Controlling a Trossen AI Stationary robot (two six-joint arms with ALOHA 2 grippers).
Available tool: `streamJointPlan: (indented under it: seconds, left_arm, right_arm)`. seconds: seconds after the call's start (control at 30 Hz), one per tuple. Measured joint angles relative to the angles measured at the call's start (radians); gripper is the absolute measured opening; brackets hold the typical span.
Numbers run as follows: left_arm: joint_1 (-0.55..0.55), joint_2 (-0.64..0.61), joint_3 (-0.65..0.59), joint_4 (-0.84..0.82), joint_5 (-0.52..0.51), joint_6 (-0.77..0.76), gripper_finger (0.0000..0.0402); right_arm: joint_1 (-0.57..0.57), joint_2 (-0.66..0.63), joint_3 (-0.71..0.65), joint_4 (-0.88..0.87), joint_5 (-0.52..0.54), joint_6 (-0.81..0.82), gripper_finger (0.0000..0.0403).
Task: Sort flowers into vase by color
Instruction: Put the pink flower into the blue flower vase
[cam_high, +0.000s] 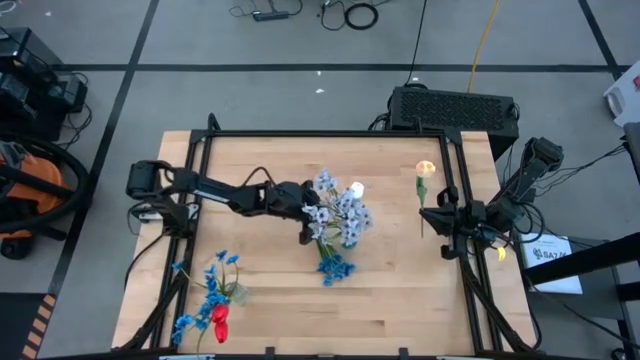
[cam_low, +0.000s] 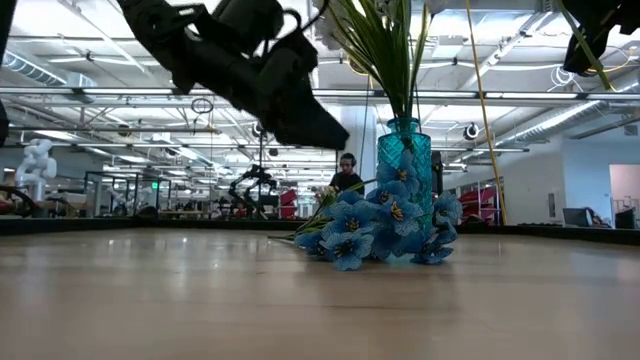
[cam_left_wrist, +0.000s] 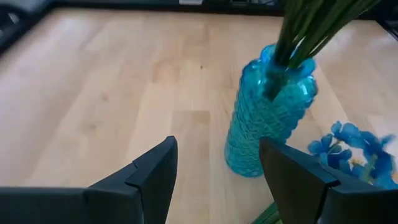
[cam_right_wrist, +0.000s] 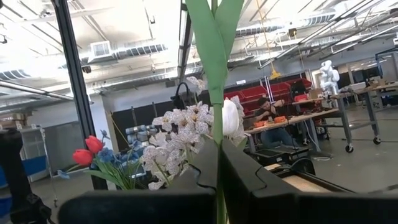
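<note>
Spreading across most of the high view is the table (cam_high: 400, 290), a pale wooden top of jointed planks, smooth and lightly grained, framed by a dark metal rail. Near its middle stands the vase (cam_left_wrist: 268, 112), a tall bottle of clear teal glass with a bumpy, scaled surface, narrowing at the neck, where a sheaf of slim green stems rises from the mouth. Those stems carry the grey-blue sprays (cam_high: 335, 210), a loose cloud of small pale papery blossoms with one cream-white bloom among them. At the foot of the vase lies a bunch of bright blue flowers (cam_low: 375, 225), flat-petalled with dark centres, resting on the wood and touching the glass. Toward the near left corner of the table a second vase, hard to make out from above, seems to hold more blue sprays and two red tulips (cam_high: 219, 320). The left gripper (cam_left_wrist: 217, 174) hangs above the table just beside the teal vase, its two dark angular fingers spread wide with nothing between them. The right gripper (cam_right_wrist: 217, 180) waits at the table's right edge, pinched on the green stem of a cream tulip (cam_high: 425, 170), whose rounded pale head points toward the far side.
</note>
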Motion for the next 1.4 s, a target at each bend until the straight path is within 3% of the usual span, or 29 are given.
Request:
streamJointPlan:
  seconds: [0.23,0.47,0.57,0.7,0.83,1.2,1.4]
  left_arm:
    - [0.018,-0.108,-0.001,-0.109,0.002,0.040,0.0230]
    - [0.017,-0.185,-0.001,-0.342,0.010,0.122,0.0230]
    - [0.016,-0.201,-0.001,-0.430,0.095,0.183,0.0230]
    - [0.016,-0.201,-0.001,-0.482,0.209,0.143,0.0230]
    - [-0.003,-0.184,-0.002,-0.484,0.255,0.085,0.0230]
    - [-0.044,-0.177,-0.002,-0.324,0.232,0.083,0.0230]
    - [-0.068,-0.177,-0.002,-0.363,0.228,-0.015,0.0230]
  right_arm:
    - [0.000,0.000,0.000,-0.021,0.020,0.025,0.0000]
    - [0.000,0.000,0.000,-0.029,0.020,0.028,0.0000]
    - [0.000,0.000,0.000,-0.029,0.021,0.026,0.0000]
    - [0.000,0.000,0.000,-0.029,0.021,0.024,0.0000]
    - [0.000,0.000,0.000,-0.029,0.024,0.022,0.0000]
    - [0.000,0.000,0.000,-0.029,0.048,0.028,0.0000]
    - [0.000,0.000,0.000,-0.028,0.048,0.031,0.0000]
